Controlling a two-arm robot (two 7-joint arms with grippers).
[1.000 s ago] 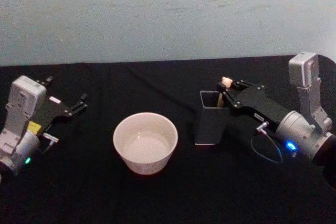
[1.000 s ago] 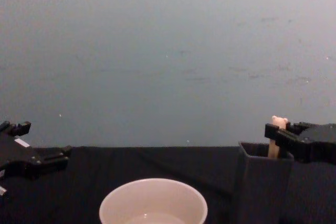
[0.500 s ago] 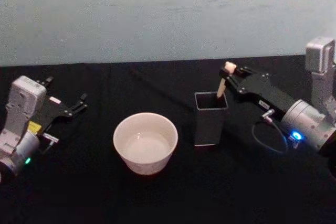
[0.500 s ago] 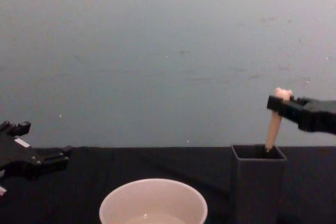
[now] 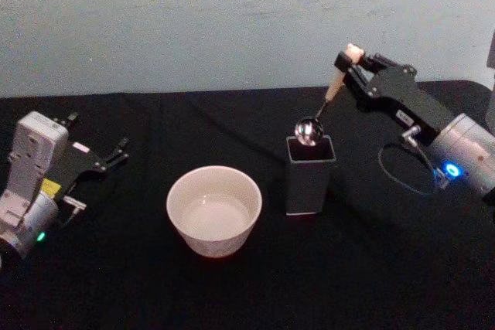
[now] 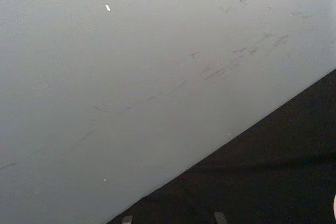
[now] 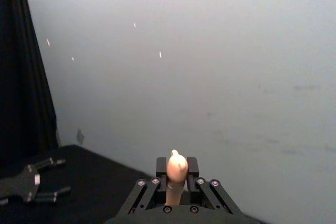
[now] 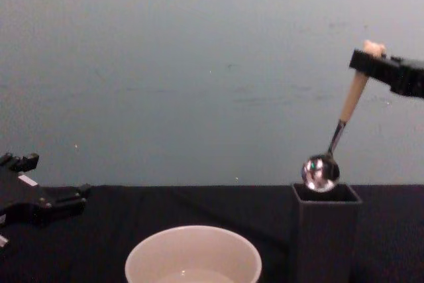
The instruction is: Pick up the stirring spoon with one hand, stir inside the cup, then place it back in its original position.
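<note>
Counts: one stirring spoon, one cup, one dark grey square holder, two grippers.
Right gripper: raised up and right of the holder, jaws clenched on the spoon's bear-head end.
Spoon: tilted, its metal bowl at the holder's mouth, apart from the cup.
Left gripper: low at the table's left, jaws spread.

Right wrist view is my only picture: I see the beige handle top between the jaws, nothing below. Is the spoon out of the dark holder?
Observer: Nearly. In the chest view the spoon hangs tilted from the right gripper, with its metal bowl about level with the rim of the holder.
Operator: Where is the cup from there?
Observer: The cup stands to the robot's left of the holder, apart from it and a little nearer to the robot.
</note>
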